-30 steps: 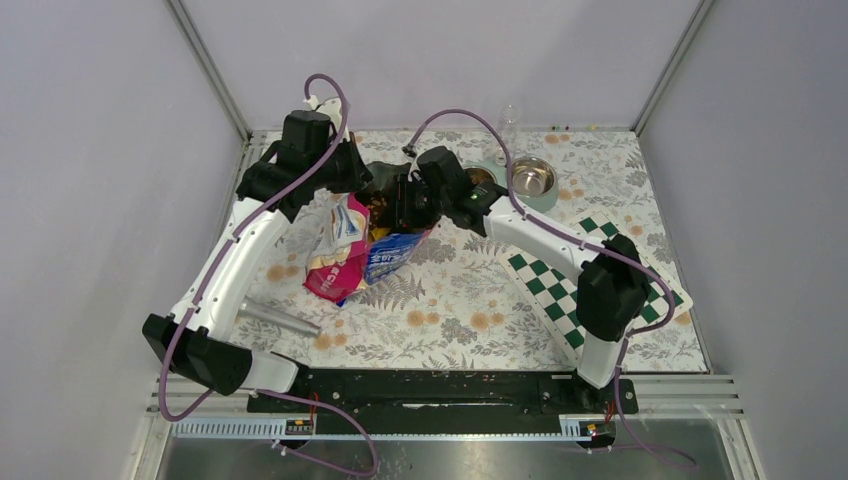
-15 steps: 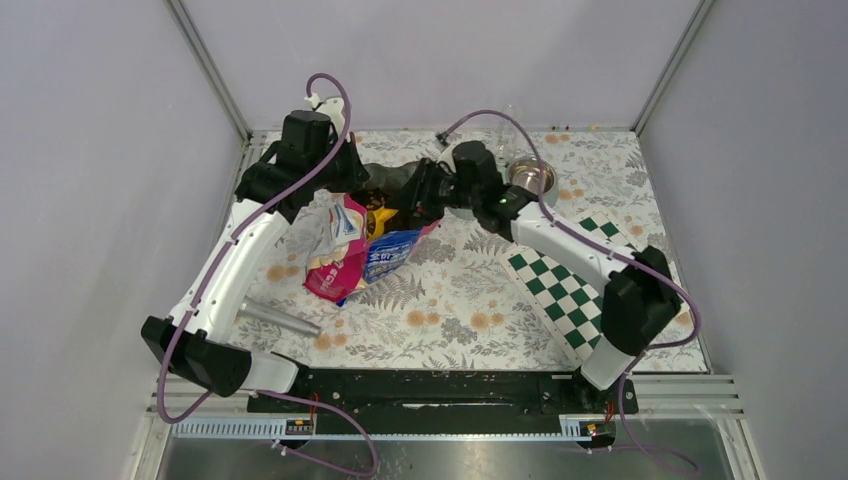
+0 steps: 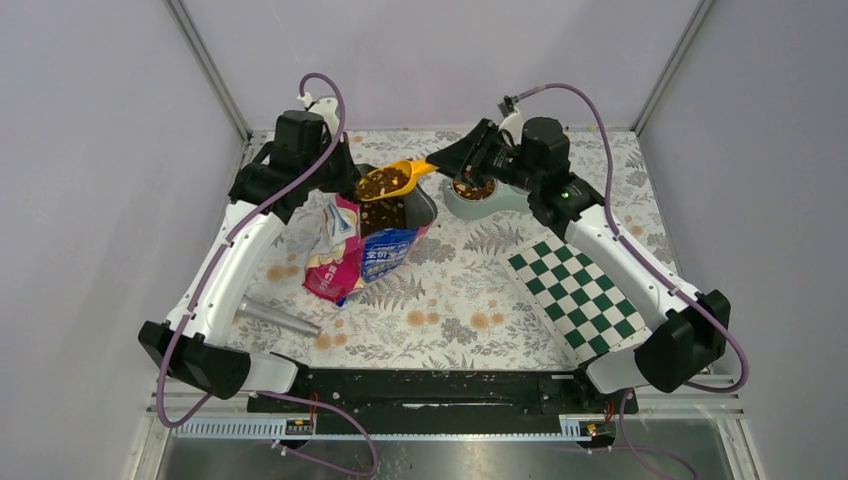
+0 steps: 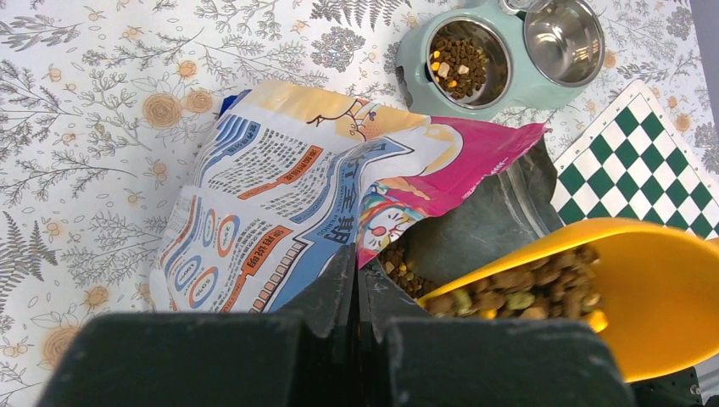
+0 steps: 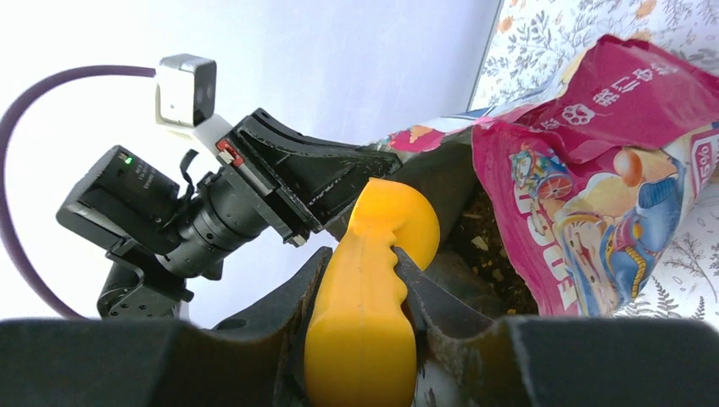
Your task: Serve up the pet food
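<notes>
Progress on the serving?

About halfway, I judge. The pet food (image 3: 382, 183) fills the orange scoop (image 3: 395, 180), which hangs over the open mouth of the bag (image 3: 360, 255), not yet over the feeder (image 3: 500, 203). More kibble lies loose inside the bag, and some is already in one bowl of the feeder.

Who holds what?

The right gripper (image 5: 360, 263) is clamped on the scoop's handle, one finger on each side. The left gripper (image 4: 356, 271) is pinched together on the bag's upper edge, as the left wrist view shows, so the mouth stands open.

What is left?

The scoop has to be carried across to the feeder and tipped in, level on the way so nothing spills. The feeder's second steel bowl (image 4: 564, 30) holds nothing.

Anything in the way?

The bag's raised magenta lip stands between scoop and feeder and might catch the scoop if it travels low. In the top view the right wrist hangs over the feeder and hides part of it. A checkered mat (image 3: 580, 290) lies on the table (image 3: 470, 300) near the feeder. A metal cylinder (image 3: 275, 318) lies by the left arm, well apart from the route.
</notes>
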